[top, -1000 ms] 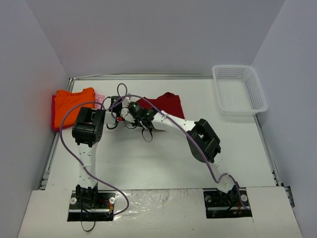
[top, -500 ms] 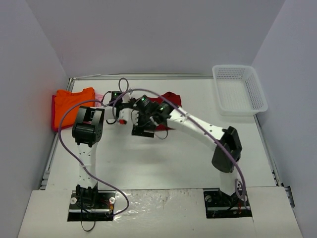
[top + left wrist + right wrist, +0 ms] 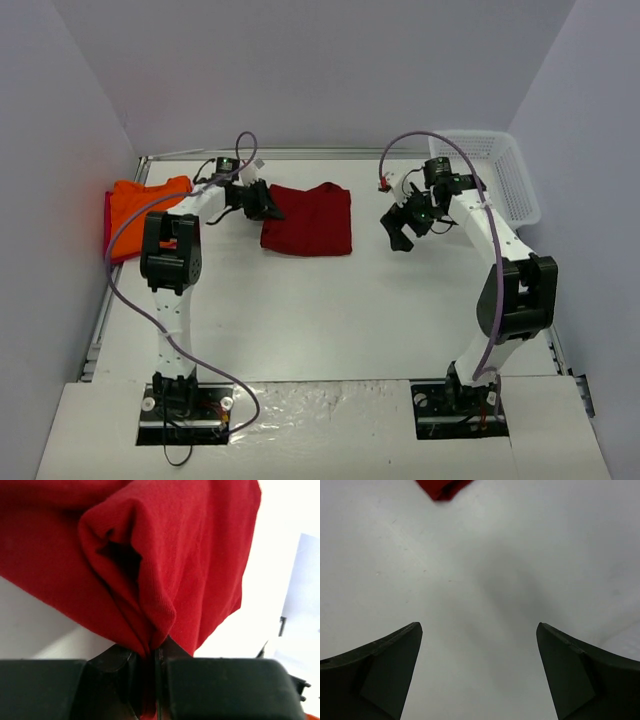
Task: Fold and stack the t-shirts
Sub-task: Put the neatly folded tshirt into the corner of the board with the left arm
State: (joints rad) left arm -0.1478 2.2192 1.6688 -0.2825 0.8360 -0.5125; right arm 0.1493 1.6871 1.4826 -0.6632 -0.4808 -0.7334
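Left fingers (image 3: 225, 690) are clenched on a pinched edge of the dark red t-shirt (image 3: 310, 220), which spreads away from them in a neat rectangle on the desk (image 3: 330, 320). Right fingers (image 3: 375, 670) are spread wide and empty over bare desk, well apart from the cloth. The orange t-shirt (image 3: 140, 215) lies to the left of the left fingers. Folding looks finished and stacking seems in hand. Next, the red shirt probably needs drawing onto the orange one without opening the fold.
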